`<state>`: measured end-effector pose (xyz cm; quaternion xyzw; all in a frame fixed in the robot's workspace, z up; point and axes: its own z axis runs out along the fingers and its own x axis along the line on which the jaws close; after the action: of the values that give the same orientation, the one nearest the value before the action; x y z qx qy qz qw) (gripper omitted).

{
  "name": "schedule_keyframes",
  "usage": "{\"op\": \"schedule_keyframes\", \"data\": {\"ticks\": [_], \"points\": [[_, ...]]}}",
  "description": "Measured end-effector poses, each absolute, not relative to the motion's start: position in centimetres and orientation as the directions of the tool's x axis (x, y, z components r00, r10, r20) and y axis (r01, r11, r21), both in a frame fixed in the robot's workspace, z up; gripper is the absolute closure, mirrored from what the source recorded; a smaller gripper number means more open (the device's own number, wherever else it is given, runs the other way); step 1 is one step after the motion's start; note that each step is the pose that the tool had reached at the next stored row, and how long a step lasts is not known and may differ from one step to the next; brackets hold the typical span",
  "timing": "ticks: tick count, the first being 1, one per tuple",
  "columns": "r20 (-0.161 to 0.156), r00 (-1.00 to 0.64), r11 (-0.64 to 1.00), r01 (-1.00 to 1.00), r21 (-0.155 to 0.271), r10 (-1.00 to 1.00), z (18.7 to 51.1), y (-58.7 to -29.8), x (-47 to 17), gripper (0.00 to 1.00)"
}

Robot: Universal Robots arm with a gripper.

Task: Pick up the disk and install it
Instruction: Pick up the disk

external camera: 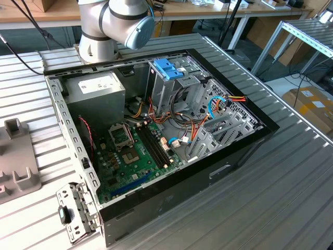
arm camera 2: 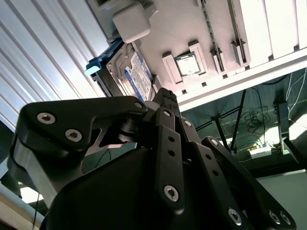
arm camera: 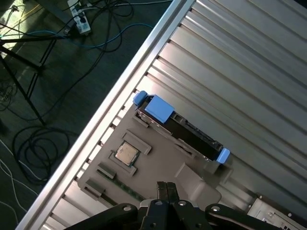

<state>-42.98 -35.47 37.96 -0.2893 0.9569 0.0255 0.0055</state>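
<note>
The disk (arm camera: pixel 184 132), a dark drive in a light blue carrier, stands on its edge in a slot of a grey fixture (arm camera: pixel 158 165) on the ribbed metal table. In the second wrist view the disk (arm camera 2: pixel 136 72) shows its labelled face. My gripper (arm camera: pixel 166 189) hovers over the fixture a short way from the disk, apart from it. Its two black fingers are pressed together with nothing between them, and the gripper (arm camera 2: pixel 165 96) points toward the disk. The open computer case (external camera: pixel 156 130) lies in the middle of the table in the exterior view.
A processor chip (arm camera: pixel 125 154) sits in a pocket of the grey fixture (external camera: pixel 15 156), near the table's edge rail (arm camera: pixel 120 91). Inside the case are a blue latch on a metal drive cage (external camera: pixel 169 67), a motherboard (external camera: pixel 138 151), a power supply (external camera: pixel 96 88) and loose cables (external camera: pixel 208 112). The arm's base (external camera: pixel 104 26) stands behind the case.
</note>
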Motion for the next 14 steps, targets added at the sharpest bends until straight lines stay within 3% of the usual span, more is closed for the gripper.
{"op": "schedule_keyframes", "data": {"ticks": [14], "points": [[-0.025,-0.799,0.798,-0.601,0.046,-0.601,37.97,-35.47,-42.97,0.89]]}}
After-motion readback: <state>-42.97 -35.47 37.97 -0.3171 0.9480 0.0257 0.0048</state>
